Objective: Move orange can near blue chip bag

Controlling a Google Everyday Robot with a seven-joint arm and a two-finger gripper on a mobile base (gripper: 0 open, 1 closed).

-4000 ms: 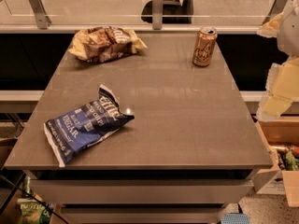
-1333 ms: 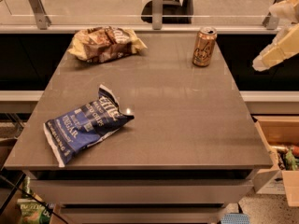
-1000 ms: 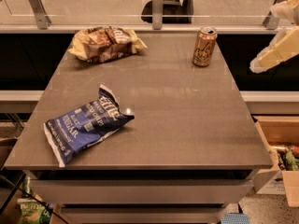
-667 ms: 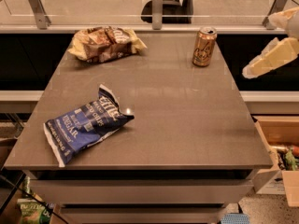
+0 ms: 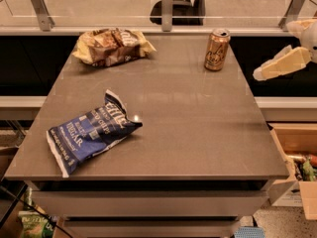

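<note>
The orange can (image 5: 217,49) stands upright near the far right corner of the grey table (image 5: 198,133). The blue chip bag (image 5: 91,133) lies flat near the table's front left, far from the can. My gripper (image 5: 262,73) is at the end of the cream arm that reaches in from the right edge. It hangs just off the table's right side, to the right of the can and a little nearer the camera. It is not touching the can and holds nothing that I can see.
A tan-and-brown chip bag (image 5: 111,46) lies at the far left of the table. A glass rail with metal posts (image 5: 167,6) runs behind the table. An open cardboard box (image 5: 297,157) sits on the floor at the right.
The arm has swung down and to the left, from the right edge toward the table's right side. The can and both bags have not moved.
</note>
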